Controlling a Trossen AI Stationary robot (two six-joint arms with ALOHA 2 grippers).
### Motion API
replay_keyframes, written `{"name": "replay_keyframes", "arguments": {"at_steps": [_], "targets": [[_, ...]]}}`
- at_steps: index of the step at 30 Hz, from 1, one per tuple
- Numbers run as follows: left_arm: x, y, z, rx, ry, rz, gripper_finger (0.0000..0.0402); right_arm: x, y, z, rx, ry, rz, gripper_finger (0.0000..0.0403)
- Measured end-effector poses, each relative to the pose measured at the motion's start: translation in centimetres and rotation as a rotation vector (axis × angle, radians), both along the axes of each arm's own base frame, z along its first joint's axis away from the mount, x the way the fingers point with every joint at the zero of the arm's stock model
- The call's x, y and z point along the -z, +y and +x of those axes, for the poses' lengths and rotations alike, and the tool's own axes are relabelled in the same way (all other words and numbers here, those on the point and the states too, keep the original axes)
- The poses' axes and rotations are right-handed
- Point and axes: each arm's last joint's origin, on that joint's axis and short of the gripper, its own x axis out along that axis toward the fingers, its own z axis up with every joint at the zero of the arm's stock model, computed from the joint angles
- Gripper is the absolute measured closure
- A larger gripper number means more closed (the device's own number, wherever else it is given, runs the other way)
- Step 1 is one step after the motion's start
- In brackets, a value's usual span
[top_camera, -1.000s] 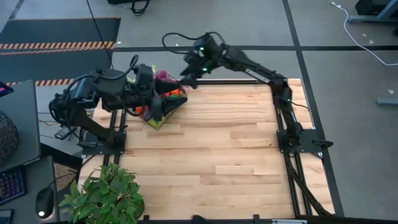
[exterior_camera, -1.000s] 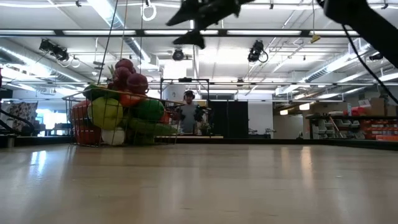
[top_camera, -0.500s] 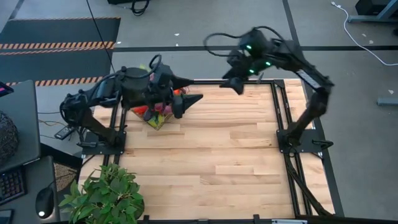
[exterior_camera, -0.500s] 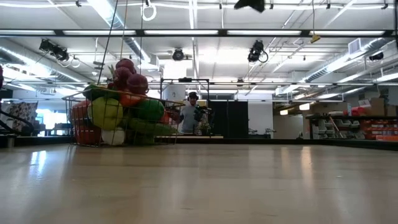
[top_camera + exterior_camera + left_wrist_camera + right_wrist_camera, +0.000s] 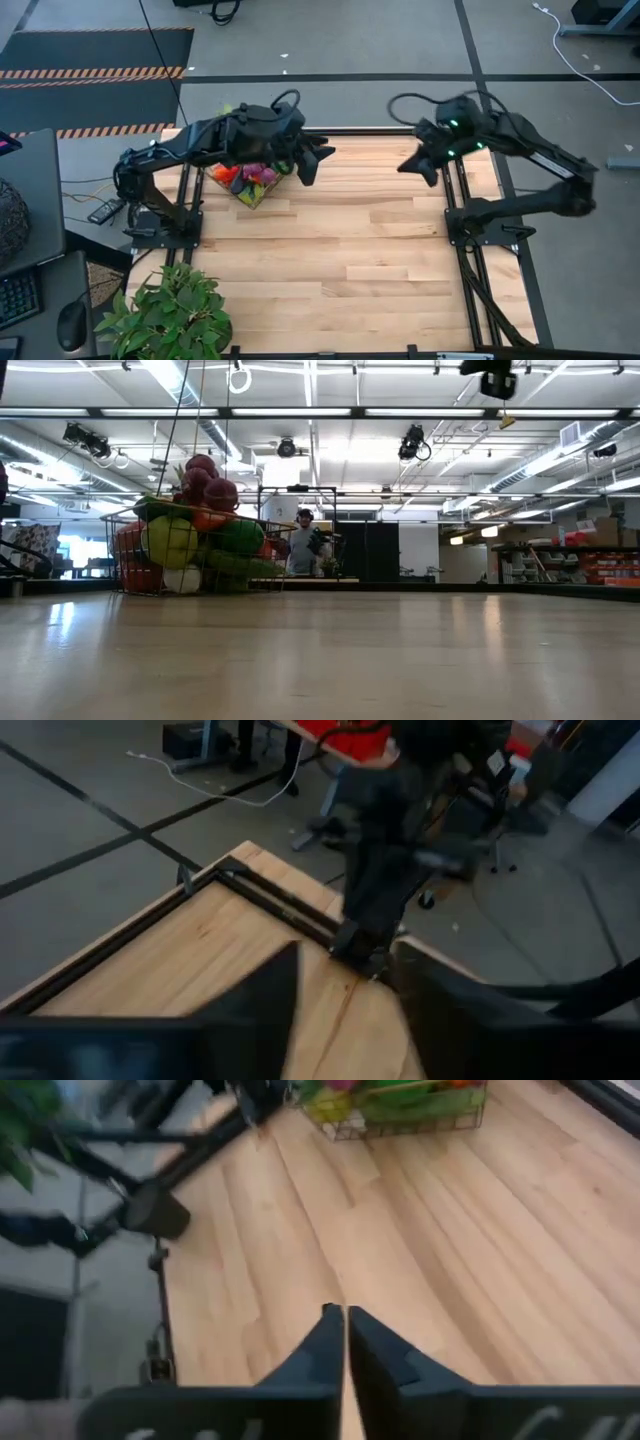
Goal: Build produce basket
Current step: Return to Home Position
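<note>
The wire basket stands on the wooden table near its far left corner, piled with produce. In the low view the produce rises above the basket's rim, large dark red round fruits on top. My left gripper hangs in the air just right of the basket, its fingers apart with nothing between them. My right gripper is raised over the far right part of the table, shut and empty. The right wrist view shows the basket farther off.
A leafy green plant stands at the near left corner. Black frame rails run along the table's left, right and far edges. Bare wood fills the middle and near side. A person stands in the room beyond the table.
My left gripper has drawn away from the basket toward the table's right. My right gripper has swung from the far edge beside the basket toward the table's right edge. The basket and its produce have stayed in place.
</note>
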Motion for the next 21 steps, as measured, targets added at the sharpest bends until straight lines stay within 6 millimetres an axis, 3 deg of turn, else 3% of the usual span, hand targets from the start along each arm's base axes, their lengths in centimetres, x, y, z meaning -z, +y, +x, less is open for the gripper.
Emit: {"name": "replay_keyframes", "arguments": {"at_steps": [4,6,11,16,21], "targets": [[1.2,0.1,0.2,0.038,0.048,0.011,0.0357,1.7,1.2,-2.8,0.092,-0.131,0.059,0.0389],[2.0,0.3,0.2,0.078,0.065,-0.009,0.0387,2.3,1.5,-3.8,0.149,-0.207,0.077,0.0388],[3.5,1.0,-0.2,0.189,0.041,-0.047,0.0394,3.4,2.1,-5.7,0.26,-0.341,0.079,0.0396],[3.9,0.9,-4.6,0.176,-0.018,-0.038,0.0396,4.1,2.8,-7.5,0.283,-0.403,0.051,0.0395],[5.8,0.3,-8.8,0.165,-0.152,-0.013,0.0398,4.6,3.3,-8.8,0.306,-0.45,0.037,0.0397]]}}
